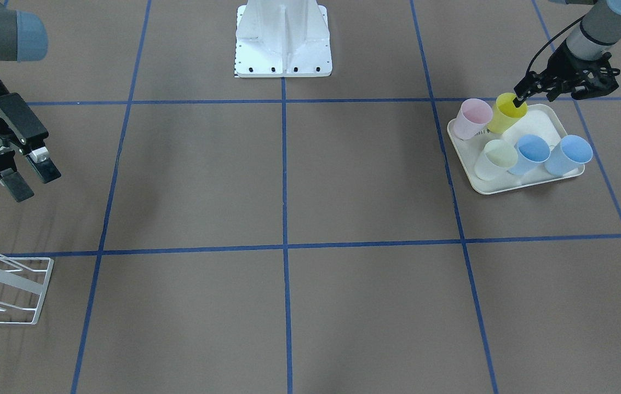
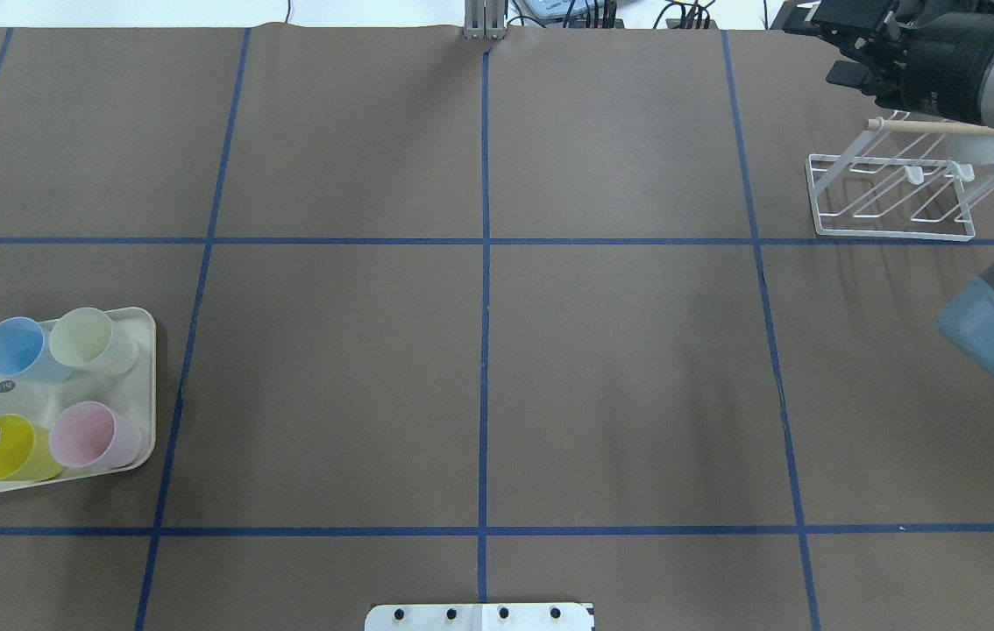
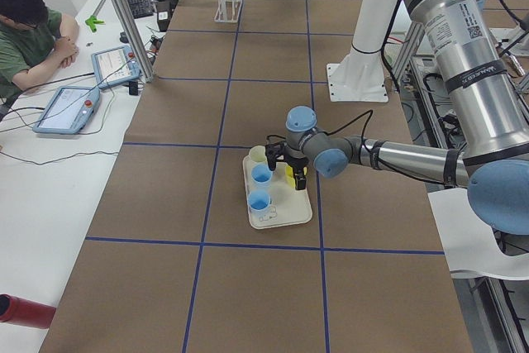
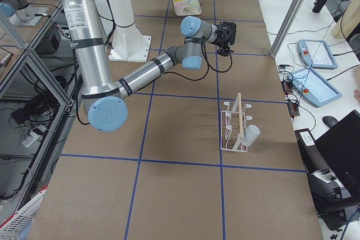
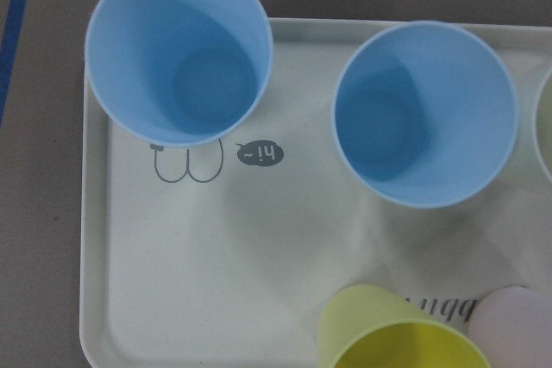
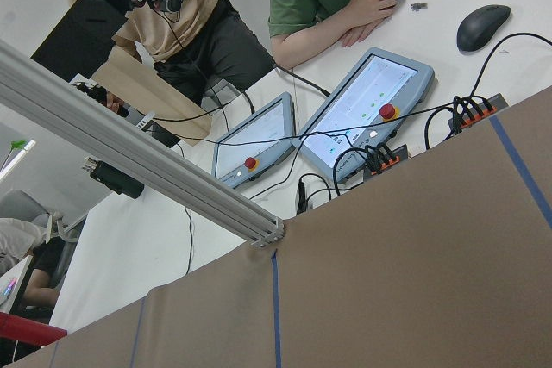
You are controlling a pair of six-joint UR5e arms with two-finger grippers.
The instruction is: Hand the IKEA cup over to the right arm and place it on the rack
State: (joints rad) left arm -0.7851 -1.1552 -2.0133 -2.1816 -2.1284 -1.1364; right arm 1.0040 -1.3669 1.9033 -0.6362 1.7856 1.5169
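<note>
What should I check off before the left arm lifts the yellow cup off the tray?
1. Reach: ok, the left gripper has a fingertip at the rim of the yellow cup.
2. Grip closed on the cup wall: not yet.
3. Clearance: cannot tell, the pink cup stands tight beside it, touching or not.
4. Receiver: ok, the right gripper is open and empty.
5. Free prongs: ok, the rack carries only one white cup.
</note>
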